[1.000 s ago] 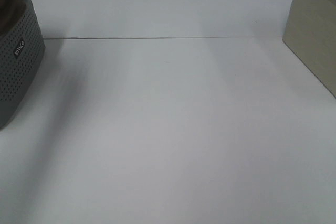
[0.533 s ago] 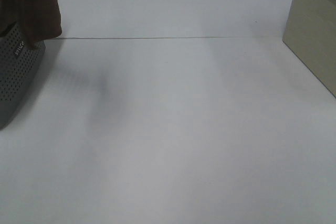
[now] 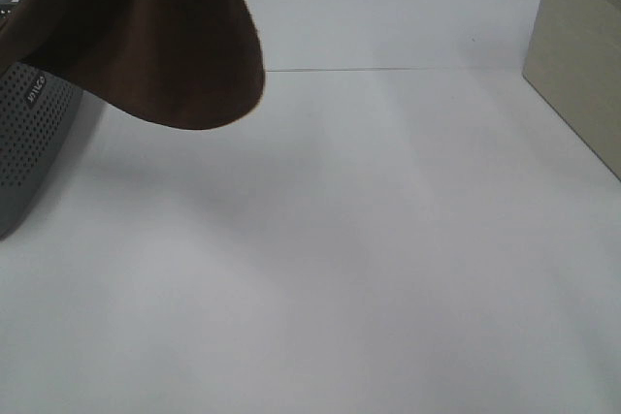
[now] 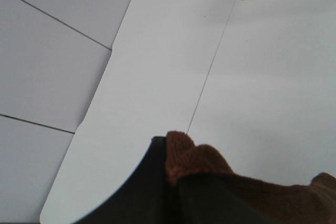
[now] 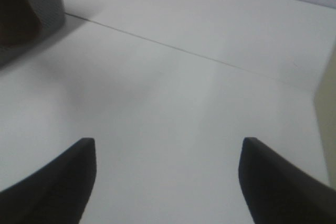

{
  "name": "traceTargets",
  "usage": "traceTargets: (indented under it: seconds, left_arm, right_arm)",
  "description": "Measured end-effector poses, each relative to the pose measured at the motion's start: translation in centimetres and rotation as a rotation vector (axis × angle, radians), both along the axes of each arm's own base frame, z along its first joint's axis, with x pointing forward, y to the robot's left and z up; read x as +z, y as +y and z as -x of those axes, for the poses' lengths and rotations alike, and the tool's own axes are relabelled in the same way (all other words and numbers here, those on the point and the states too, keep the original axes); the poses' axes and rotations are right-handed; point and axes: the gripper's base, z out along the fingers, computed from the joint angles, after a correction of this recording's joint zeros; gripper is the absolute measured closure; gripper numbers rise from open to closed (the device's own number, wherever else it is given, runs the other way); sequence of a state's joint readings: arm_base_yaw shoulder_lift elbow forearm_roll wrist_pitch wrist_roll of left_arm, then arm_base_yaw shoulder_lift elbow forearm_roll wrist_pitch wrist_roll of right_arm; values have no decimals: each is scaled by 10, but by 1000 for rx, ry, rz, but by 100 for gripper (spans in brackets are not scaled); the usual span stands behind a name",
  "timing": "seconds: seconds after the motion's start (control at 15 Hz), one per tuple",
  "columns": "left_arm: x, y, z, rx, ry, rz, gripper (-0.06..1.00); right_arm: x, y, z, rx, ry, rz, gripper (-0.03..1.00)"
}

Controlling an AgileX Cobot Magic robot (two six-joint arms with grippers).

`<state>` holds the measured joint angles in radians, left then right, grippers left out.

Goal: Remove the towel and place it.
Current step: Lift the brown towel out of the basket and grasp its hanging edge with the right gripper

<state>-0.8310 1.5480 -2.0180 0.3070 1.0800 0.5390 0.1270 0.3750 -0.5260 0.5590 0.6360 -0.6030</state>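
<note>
Since the big dark brown terry-cloth towel [image 3: 155,36] hangs in the air over the far left of the white table [image 3: 340,269] in the high view, partly in front of the grey perforated plastic basket [image 3: 29,143], I'd guess it's being carried clear of the basket so it can go down on the open tabletop. Whatever holds it is cut off above the frame though, and neither arm shows here; the towel's upper part is out of sight too. Left wrist view sorts that out: the left gripper [image 4: 170,179] is clamped on a bunched fold of the brown cloth, with only one dark finger [image 4: 149,192] really visible and the other buried under fabric. Right wrist view: the right gripper [image 5: 168,182] is spread wide with nothing between its tips, over bare table, on the move and rising. A dark blur beside the basket corner there might be the towel, can't say for sure.
</note>
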Motion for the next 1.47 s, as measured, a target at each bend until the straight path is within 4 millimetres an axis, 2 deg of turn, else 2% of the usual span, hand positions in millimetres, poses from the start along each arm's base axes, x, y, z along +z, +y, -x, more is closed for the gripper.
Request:
traceTargets:
  seconds: [0.07, 0.13, 0.4, 0.47, 0.73, 0.87, 1.0, 1.2, 1.47]
  left_arm:
    - [-3, -11, 2, -19, -3, 3, 94]
    - [-6, -22, 3, -40, -12, 10, 94]
    - [-7, -37, 1, -63, -24, 99, 94]
    - [-6, -38, 1, -67, -21, 112, 94]
    - [-6, -42, 3, -93, 11, 165, 94]
    - [-7, -43, 4, -95, 17, 171, 94]
    - [-7, -43, 4, -98, 21, 177, 94]
    - [-6, -43, 4, -99, 19, 179, 94]
    - [-4, -44, 4, -106, 1, 196, 94]
  right_arm:
    - [1, 4, -7, 44, -11, -7, 24]
    - [3, 22, -32, 216, -30, -46, 24]
    - [-2, 51, -78, 569, -43, -138, 23]
    - [-2, 54, -85, 600, -35, -148, 21]
    - [-16, 67, -145, 723, 55, -185, 20]
    - [-24, 71, -160, 769, 101, -216, 20]
    - [-36, 73, -168, 797, 159, -235, 20]
    - [-36, 75, -158, 907, 203, -249, 20]
    - [-37, 74, -157, 920, 215, -249, 19]
